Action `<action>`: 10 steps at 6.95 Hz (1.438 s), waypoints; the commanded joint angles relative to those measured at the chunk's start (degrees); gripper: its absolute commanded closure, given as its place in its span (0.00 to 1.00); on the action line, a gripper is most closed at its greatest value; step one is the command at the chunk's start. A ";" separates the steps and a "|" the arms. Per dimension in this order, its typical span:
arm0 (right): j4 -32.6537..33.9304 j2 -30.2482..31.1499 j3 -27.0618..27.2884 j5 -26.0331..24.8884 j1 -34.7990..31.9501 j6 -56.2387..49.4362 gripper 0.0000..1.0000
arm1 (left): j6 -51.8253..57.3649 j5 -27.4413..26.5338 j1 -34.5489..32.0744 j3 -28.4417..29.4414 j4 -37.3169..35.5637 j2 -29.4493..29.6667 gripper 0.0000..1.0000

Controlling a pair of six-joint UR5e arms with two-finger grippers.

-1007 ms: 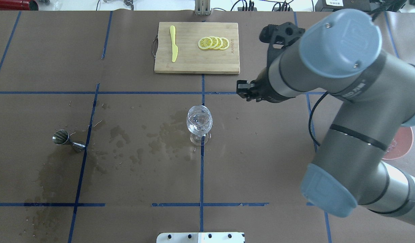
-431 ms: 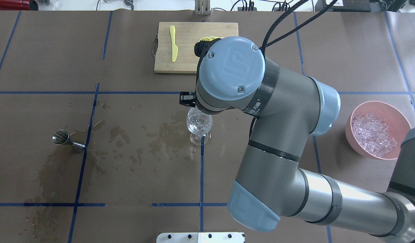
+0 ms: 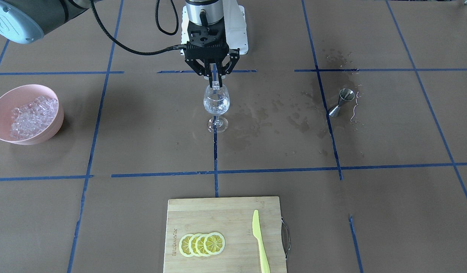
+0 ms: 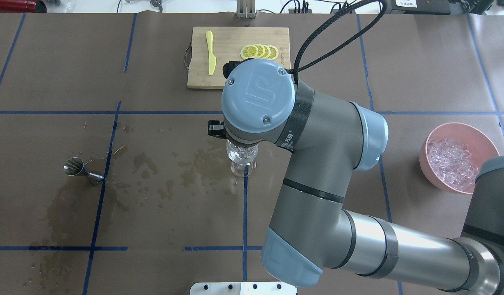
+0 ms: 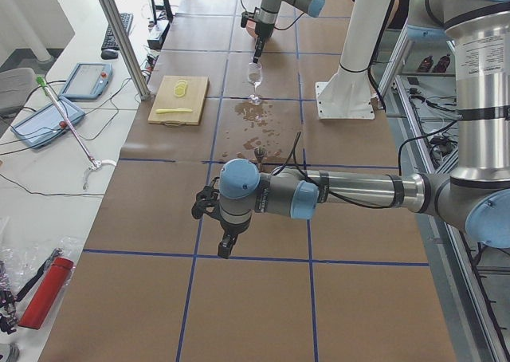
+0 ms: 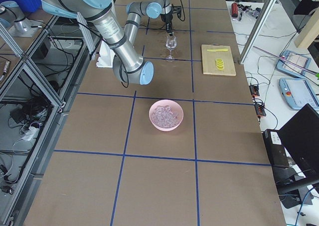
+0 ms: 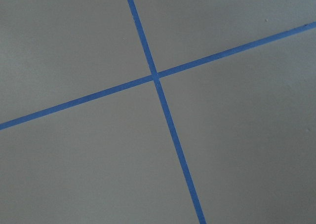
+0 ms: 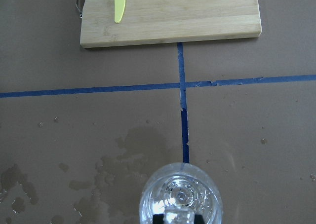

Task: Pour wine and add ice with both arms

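The clear stemmed wine glass (image 3: 216, 107) stands at the table's middle with a little clear wine and some ice in its bowl. My right gripper (image 3: 215, 81) hangs straight above its rim, shut on one clear ice cube (image 3: 217, 85). In the right wrist view the cube (image 8: 178, 216) sits over the glass mouth (image 8: 180, 197). In the overhead view the right wrist hides only the top of the glass (image 4: 242, 157). The heap of ice fills a pink bowl (image 4: 473, 141). My left gripper (image 5: 226, 249) shows only in the exterior left view, high over bare table; I cannot tell if it is open.
A steel jigger (image 4: 82, 171) lies on its side at the left, with wet patches (image 4: 186, 172) between it and the glass. A wooden cutting board (image 3: 218, 212) holds lemon slices (image 3: 202, 243) and a yellow knife (image 3: 260, 240).
My right arm has swung left from the bowl's side of the table to above the wine glass, uncovering the pink bowl. The glass and jigger have not moved.
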State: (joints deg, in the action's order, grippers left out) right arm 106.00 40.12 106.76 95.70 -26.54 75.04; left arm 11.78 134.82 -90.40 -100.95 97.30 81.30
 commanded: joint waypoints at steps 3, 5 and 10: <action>0.26 0.23 -0.59 -1.13 0.87 0.46 0.01 | 0.00 -0.09 -0.04 -0.03 0.00 0.09 0.00; 0.26 0.14 -0.59 -0.96 0.79 0.28 0.00 | 0.00 -0.09 -0.04 -0.03 0.00 0.09 0.00; 0.35 11.88 3.45 18.32 -22.00 -23.71 0.00 | 0.09 -0.61 -0.30 0.23 -0.09 -0.53 0.00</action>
State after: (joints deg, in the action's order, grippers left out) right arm 106.42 47.61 109.00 107.31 -40.96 61.14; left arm 11.86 134.36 -90.65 -100.74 97.30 80.99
